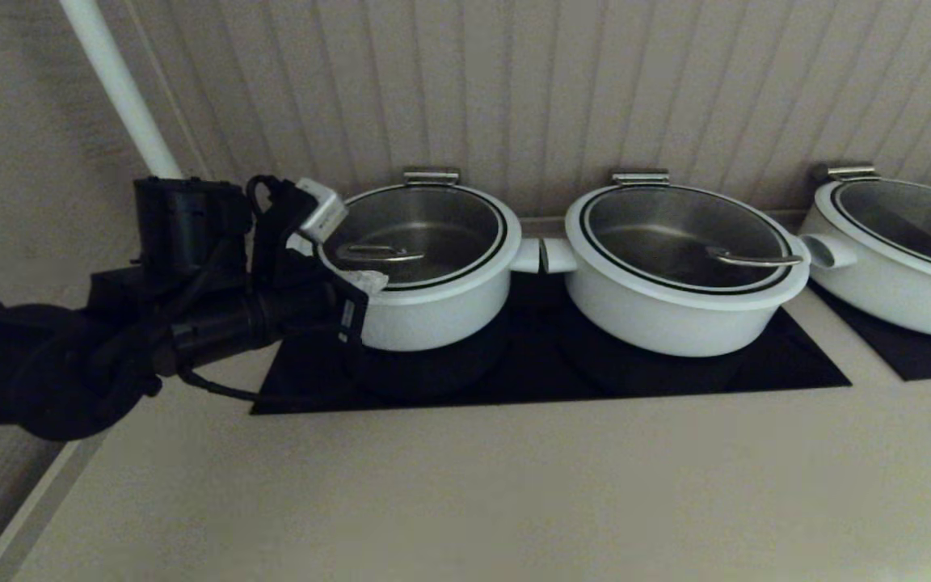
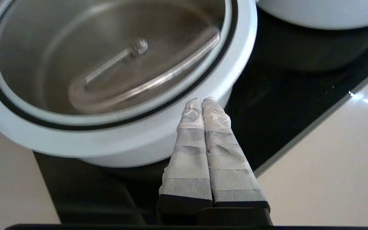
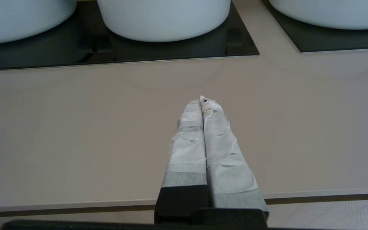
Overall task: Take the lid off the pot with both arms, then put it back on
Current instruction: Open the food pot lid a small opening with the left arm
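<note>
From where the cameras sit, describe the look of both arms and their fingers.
The left arm is bulky and black, with loose black cables and a silver-white block near the wrist. The left gripper and the right gripper each have black bases and two tapered fingers wrapped in wrinkled white tape.

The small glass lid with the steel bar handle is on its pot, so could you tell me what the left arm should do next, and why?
Probably open the left gripper. Its taped fingers are shut together at the white rim of the small glass lid, short of the curved steel bar handle, so they cannot take hold yet. The lid sits on the small white pot. The right gripper, shut, hangs over the beige counter.
</note>
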### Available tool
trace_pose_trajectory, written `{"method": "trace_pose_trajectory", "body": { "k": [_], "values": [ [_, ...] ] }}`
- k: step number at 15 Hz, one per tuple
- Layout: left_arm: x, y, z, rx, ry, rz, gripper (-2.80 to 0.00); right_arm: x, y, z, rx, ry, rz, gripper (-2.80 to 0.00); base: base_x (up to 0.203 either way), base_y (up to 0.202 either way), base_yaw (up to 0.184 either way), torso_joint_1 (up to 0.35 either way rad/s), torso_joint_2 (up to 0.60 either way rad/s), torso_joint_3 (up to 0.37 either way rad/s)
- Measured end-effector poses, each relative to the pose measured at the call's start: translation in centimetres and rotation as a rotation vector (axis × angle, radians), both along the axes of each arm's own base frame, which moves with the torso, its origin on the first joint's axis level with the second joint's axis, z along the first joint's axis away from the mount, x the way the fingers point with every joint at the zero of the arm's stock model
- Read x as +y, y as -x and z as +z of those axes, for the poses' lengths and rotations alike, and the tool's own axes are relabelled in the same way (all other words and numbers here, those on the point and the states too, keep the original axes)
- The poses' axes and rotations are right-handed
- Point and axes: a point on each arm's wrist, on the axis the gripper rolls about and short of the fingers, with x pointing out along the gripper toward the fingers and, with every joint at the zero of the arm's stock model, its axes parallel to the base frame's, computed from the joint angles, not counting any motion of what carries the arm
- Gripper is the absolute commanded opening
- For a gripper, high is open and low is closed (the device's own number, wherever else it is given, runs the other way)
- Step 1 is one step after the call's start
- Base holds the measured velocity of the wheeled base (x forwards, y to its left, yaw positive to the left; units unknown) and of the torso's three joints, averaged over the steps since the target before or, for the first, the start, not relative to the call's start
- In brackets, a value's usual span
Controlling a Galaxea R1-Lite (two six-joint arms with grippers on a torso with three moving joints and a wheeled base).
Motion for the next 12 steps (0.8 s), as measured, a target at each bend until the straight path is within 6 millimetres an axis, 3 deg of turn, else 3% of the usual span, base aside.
{"method": "trace_pose_trajectory", "body": {
  "k": [12],
  "values": [
    [-0.4,-1.2,-0.7,-0.002,-0.015,0.042,-2.80,0.0,0.0,0.0,0.000,0.000,0.000,-2.80,0.000,0.000,0.000,0.000,0.00,0.000]
  ]
}}
